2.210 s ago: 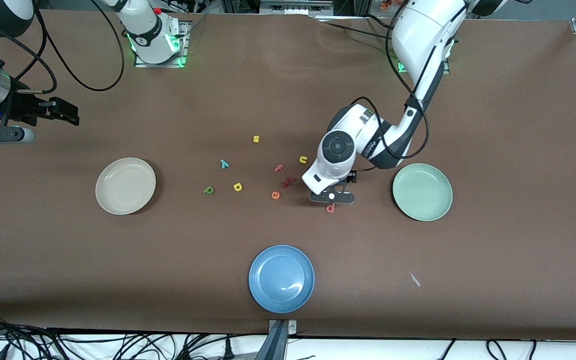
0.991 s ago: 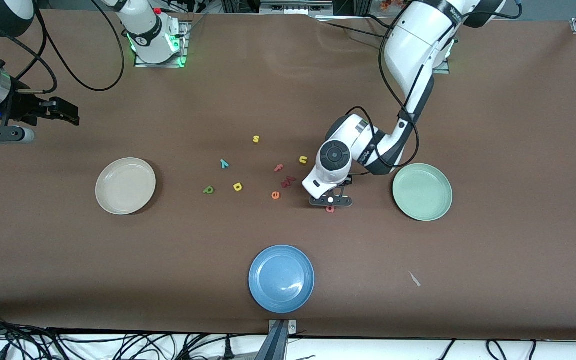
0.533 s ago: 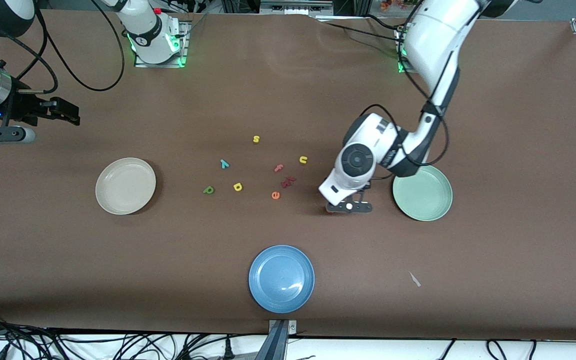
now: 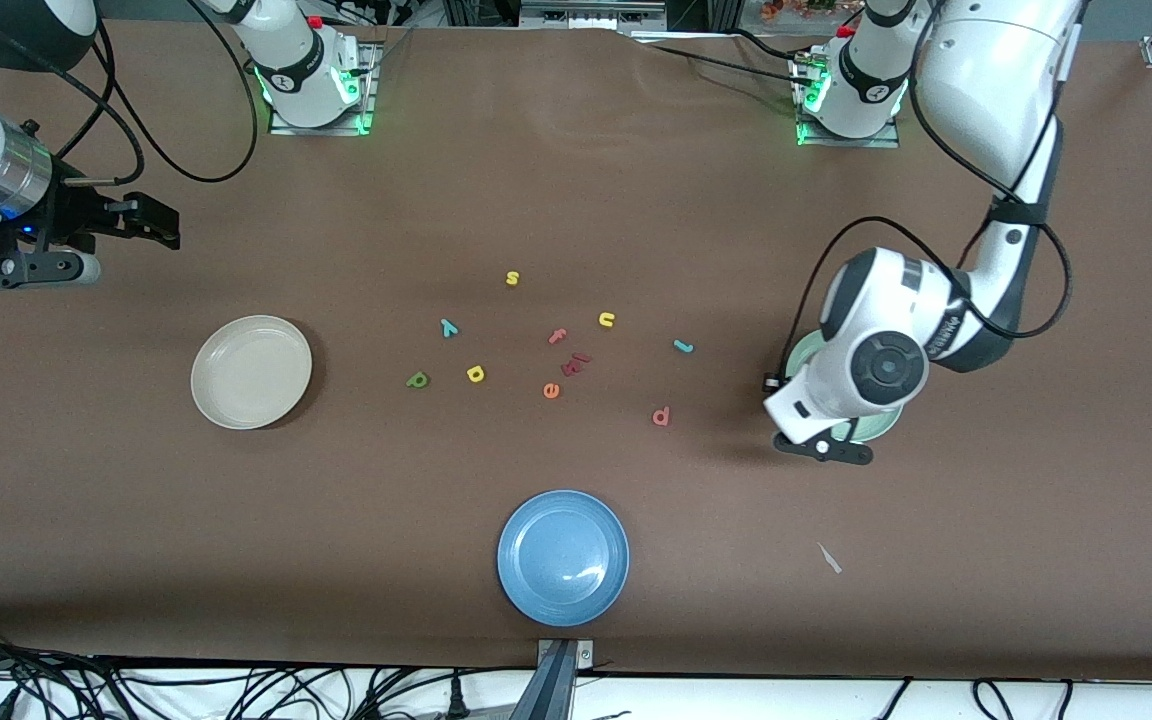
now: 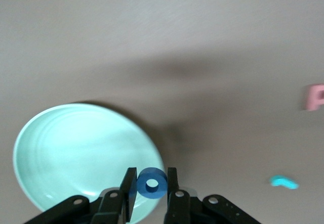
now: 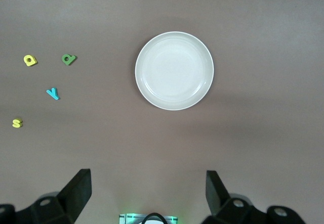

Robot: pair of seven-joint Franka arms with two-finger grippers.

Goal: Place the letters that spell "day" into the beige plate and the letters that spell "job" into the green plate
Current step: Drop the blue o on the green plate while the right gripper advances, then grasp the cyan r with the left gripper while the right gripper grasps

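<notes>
Between the fingers of my left gripper (image 5: pixel 151 186) sits the blue ring-shaped o (image 5: pixel 152 175), and the gripper is shut on it. That gripper (image 4: pixel 826 447) hangs over the rim of the green plate (image 4: pixel 871 430), which the wrist mostly hides; the green plate (image 5: pixel 81 153) lies bare. The teal j (image 4: pixel 683 346) and salmon b (image 4: pixel 661 416) lie on the table beside it. The green d (image 4: pixel 418 379), yellow a (image 4: pixel 476 373) and teal y (image 4: pixel 448 327) lie near the middle. The beige plate (image 4: pixel 251 372) holds nothing. My right gripper (image 6: pixel 149 183) waits open, high above the right arm's end of the table.
A blue plate (image 4: pixel 563 557) sits near the front edge. A yellow s (image 4: pixel 512 278), yellow u (image 4: pixel 606 320), salmon f (image 4: pixel 558 336), orange e (image 4: pixel 551 390) and a dark red piece (image 4: pixel 576 363) lie among the letters. A small pale scrap (image 4: pixel 829 558) lies toward the left arm's end.
My left gripper has risen from beside the salmon b and swung over to the green plate's rim, carrying the blue o. The teal j has come into view. The right arm shifted slightly.
</notes>
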